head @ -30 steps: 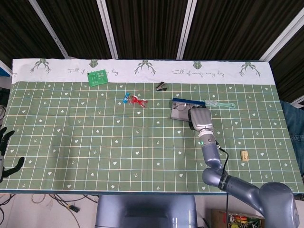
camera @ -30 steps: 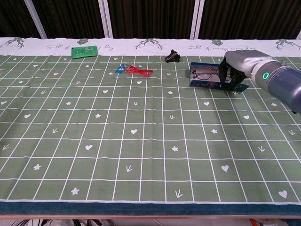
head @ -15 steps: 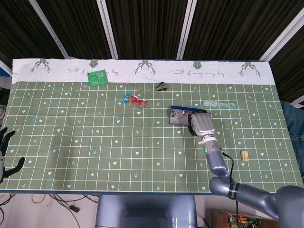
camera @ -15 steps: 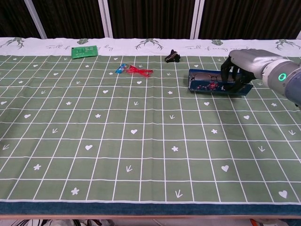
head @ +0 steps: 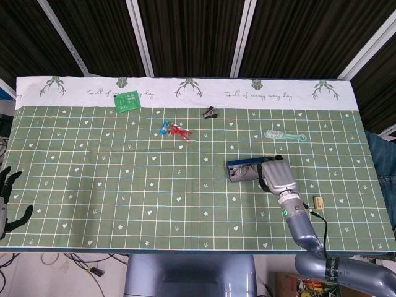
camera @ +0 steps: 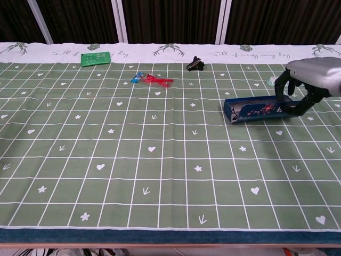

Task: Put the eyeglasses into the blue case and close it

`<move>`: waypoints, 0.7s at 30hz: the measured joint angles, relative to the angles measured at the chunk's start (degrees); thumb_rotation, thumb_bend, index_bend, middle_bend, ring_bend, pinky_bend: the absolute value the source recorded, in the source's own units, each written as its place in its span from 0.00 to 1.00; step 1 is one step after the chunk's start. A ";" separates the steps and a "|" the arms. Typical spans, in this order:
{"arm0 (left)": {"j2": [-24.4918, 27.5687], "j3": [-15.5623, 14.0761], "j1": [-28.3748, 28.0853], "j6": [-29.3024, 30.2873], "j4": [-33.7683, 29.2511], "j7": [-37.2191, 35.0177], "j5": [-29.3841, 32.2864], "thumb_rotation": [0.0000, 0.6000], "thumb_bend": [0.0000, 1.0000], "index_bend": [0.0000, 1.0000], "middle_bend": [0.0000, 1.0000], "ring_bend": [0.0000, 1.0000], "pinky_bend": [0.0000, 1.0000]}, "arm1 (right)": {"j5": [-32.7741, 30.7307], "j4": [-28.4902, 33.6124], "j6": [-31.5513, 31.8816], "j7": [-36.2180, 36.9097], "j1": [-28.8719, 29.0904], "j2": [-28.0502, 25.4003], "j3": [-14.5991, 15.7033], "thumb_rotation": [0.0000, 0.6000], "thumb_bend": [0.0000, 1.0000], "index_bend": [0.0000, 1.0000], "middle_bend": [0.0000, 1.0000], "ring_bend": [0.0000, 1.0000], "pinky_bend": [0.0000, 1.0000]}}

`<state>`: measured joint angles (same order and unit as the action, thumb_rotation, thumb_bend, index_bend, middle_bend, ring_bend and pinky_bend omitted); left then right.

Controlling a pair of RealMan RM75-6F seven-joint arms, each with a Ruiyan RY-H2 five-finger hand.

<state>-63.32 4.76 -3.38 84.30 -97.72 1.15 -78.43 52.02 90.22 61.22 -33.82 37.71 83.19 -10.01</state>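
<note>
Gripping the blue case (head: 244, 170) in the right hand (head: 276, 175) above the tabletop (head: 124, 185).
Eyeglasses (head: 247, 167) sit inside; left hand (head: 7, 198) hangs open at the tabletop's left edge.

Silver-grey right hand (head: 276, 176) (black-jointed fingers).

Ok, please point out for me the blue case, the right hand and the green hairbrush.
blue case (camera: 254, 110): chest view, on its patterned front side.
right hand (head: 277, 176): head view, on the back of the hand, which holds the case's end.
green hairbrush (head: 276, 134): head view, on its head.
</note>
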 measured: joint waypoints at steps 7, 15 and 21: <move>0.01 0.02 0.04 0.07 0.08 0.04 0.04 1.00 0.32 0.12 0.00 0.00 0.00 | 0.11 -0.21 -0.49 -0.34 1.01 0.59 -0.05 1.00 0.53 0.76 0.33 0.32 0.20; 0.09 0.04 0.04 0.06 0.06 0.05 0.08 1.00 0.32 0.12 0.00 0.00 0.00 | 0.00 -1.37 -0.97 -0.03 1.93 1.57 -0.40 1.00 0.53 0.78 0.26 0.24 0.18; 0.02 0.04 0.08 0.14 0.09 0.16 0.11 1.00 0.32 0.12 0.00 0.00 0.00 | -1.03 -3.81 -1.90 0.49 3.00 2.68 -1.29 1.00 0.52 0.78 0.24 0.23 0.18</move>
<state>-63.30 4.81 -3.30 84.44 -97.63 1.31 -78.32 50.99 86.41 59.32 -33.32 40.71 85.87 -11.30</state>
